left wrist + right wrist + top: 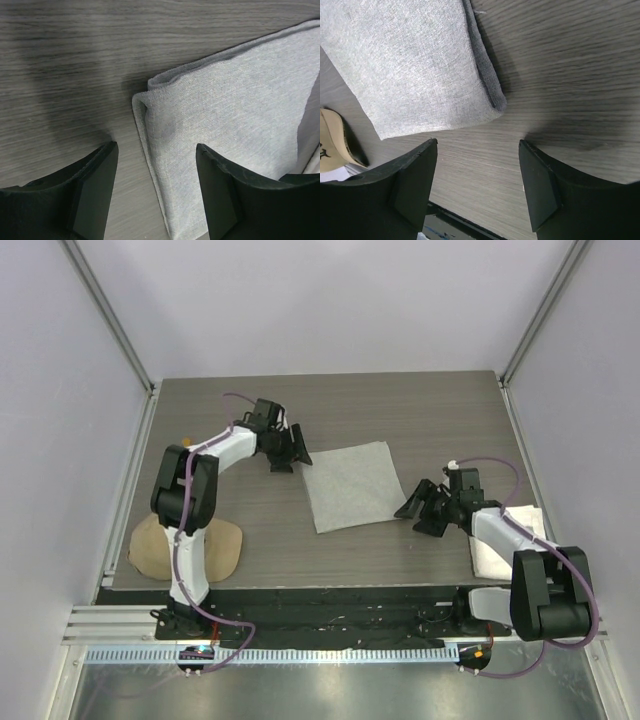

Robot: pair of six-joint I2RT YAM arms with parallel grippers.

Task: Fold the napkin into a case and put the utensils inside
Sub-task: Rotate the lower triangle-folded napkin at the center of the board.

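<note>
The light grey napkin [350, 485] lies flat on the table [420, 405], folded over with doubled edges. My left gripper [291, 459] hovers open at its left corner. In the left wrist view that corner and the napkin's [235, 100] left edge run between the open gripper's [156, 150] black fingers [95, 192], which grip nothing. My right gripper [416, 510] stands open just off the cloth's right corner. The right wrist view has only bare wood inside the gripper [477, 145], with the napkin's [415, 65] folded corner just beyond the tips. The utensils are out of view.
A thicker white towel [505, 540] lies at the right near edge under the right arm. A flat tan object [185, 545] sits at the left near edge by the left arm's base and shows again in the right wrist view.
</note>
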